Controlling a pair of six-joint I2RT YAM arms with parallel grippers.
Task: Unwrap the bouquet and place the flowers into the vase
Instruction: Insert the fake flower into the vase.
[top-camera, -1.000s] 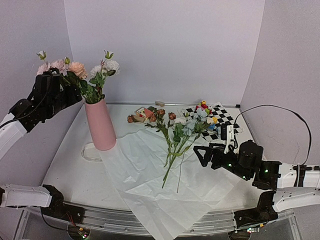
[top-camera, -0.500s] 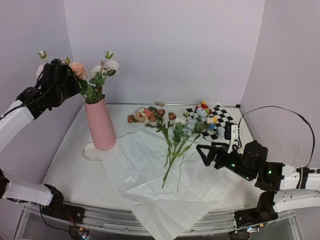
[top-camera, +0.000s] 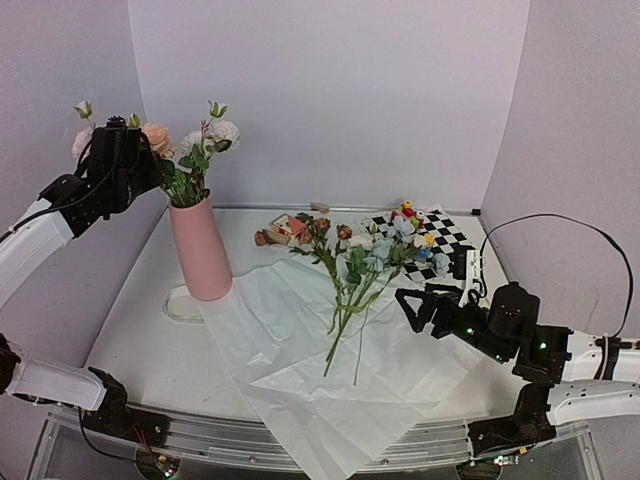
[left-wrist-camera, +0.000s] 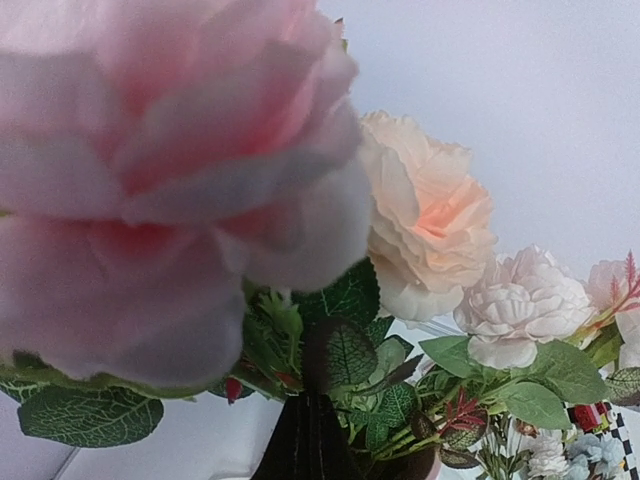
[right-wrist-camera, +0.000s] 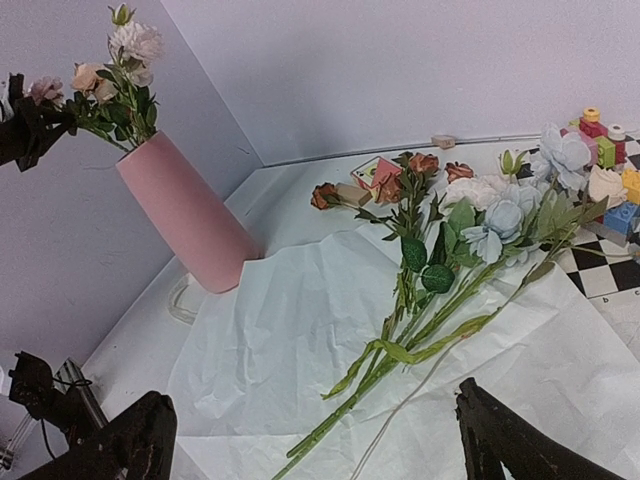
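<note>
**STATUS: LEFT GRIPPER AT THE VASE BLOOMS, RIGHT GRIPPER LOW OVER THE PAPER**

**Left gripper.** The left gripper is raised at the left side of the white table, level with the blooms. Its black body sits among the pale pink, peach and white artificial roses that stand in the vase. The jaws are pressed together (the wrist camera shows the dark closed fingertips at the bottom edge, below a large blurred pink rose). The pictures do not show whether a stem is caught between them.

**Vase.** The tall matte pink cylindrical vase stands upright at the left rear of the table. Its base is just beside the far-left corner of the paper. Several green-leaved stems are seated in it.

**Right gripper.** The right gripper hangs low at the right, just above the paper. Its jaws are spread wide and grip nothing. In the wrist view, its two black fingers frame the lower ends of the loose stems.

**Loose stems.** A bunch of light blue, white and rust-brown roses on long thin green stems lies flat on the opened white crinkled tissue paper sheet. The heads point to the right rear and reach the black-and-white checkered mat, which carries small colourful toy blocks. The stem ends point towards the near middle of the sheet.
</note>
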